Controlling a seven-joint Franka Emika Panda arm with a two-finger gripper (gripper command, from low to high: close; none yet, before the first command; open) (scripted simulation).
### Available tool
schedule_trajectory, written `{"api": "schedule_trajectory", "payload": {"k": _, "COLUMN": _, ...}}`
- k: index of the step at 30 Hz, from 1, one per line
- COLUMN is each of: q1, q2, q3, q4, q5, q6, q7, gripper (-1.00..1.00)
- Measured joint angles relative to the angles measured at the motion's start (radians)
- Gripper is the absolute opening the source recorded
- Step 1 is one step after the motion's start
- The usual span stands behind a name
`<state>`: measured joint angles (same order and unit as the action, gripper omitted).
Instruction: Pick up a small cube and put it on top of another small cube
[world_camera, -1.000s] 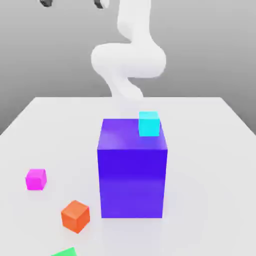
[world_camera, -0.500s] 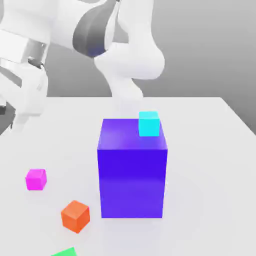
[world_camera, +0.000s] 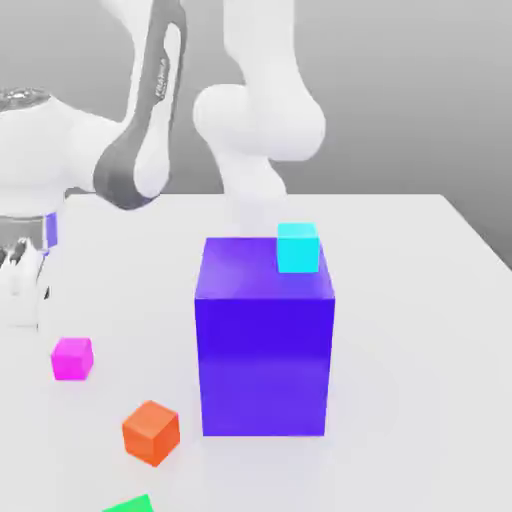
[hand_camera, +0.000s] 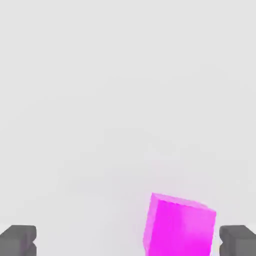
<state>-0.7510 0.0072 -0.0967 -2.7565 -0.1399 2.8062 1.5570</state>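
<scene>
The small magenta-pink cube (world_camera: 72, 358) lies on the white table toward the exterior view's left. My gripper (world_camera: 22, 300) hangs just above it and slightly further to the exterior view's left. In the hand view my gripper (hand_camera: 128, 242) is open, its two dark fingertips (hand_camera: 18, 240) far apart. The pink cube (hand_camera: 180, 225) sits on the table between them, much closer to one finger, and touches neither. Nothing is held.
A big blue-violet block (world_camera: 265, 335) stands mid-table with a cyan cube (world_camera: 298, 247) on its top far corner. An orange cube (world_camera: 151, 432) lies in front of the pink one. A green piece (world_camera: 128, 505) shows at the front edge. The white arm arches over the block's left.
The arm has swung down to the exterior view's left, bringing the hand low over the pink cube. The cubes and the block have not moved. The fingers stay open.
</scene>
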Motion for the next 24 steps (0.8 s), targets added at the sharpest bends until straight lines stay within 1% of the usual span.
{"api": "schedule_trajectory", "payload": {"k": 3, "q1": -0.028, "q2": 0.043, "q3": 0.012, "q4": -0.03, "q5": 0.124, "q6": 0.041, "q7": -0.044, "gripper": 0.0}}
{"api": "schedule_trajectory", "payload": {"k": 6, "q1": -0.038, "q2": 0.092, "q3": 0.031, "q4": -0.026, "q5": 0.183, "q6": 0.084, "q7": -0.073, "gripper": 0.0}}
{"api": "schedule_trajectory", "payload": {"k": 11, "q1": -0.059, "q2": 0.187, "q3": 0.063, "q4": -0.006, "q5": 0.229, "q6": 0.162, "q7": -0.103, "gripper": 0.0}}
{"api": "schedule_trajectory", "payload": {"k": 16, "q1": -0.071, "q2": 0.292, "q3": 0.075, "q4": 0.008, "q5": 0.233, "q6": 0.244, "q7": -0.111, "gripper": 0.0}}
{"api": "schedule_trajectory", "payload": {"k": 17, "q1": -0.07, "q2": 0.304, "q3": 0.074, "q4": 0.01, "q5": 0.234, "q6": 0.253, "q7": -0.113, "gripper": -1.0}}
{"api": "schedule_trajectory", "payload": {"k": 24, "q1": -0.073, "q2": 0.303, "q3": 0.077, "q4": 0.01, "q5": 0.232, "q6": 0.253, "q7": -0.111, "gripper": -1.0}}
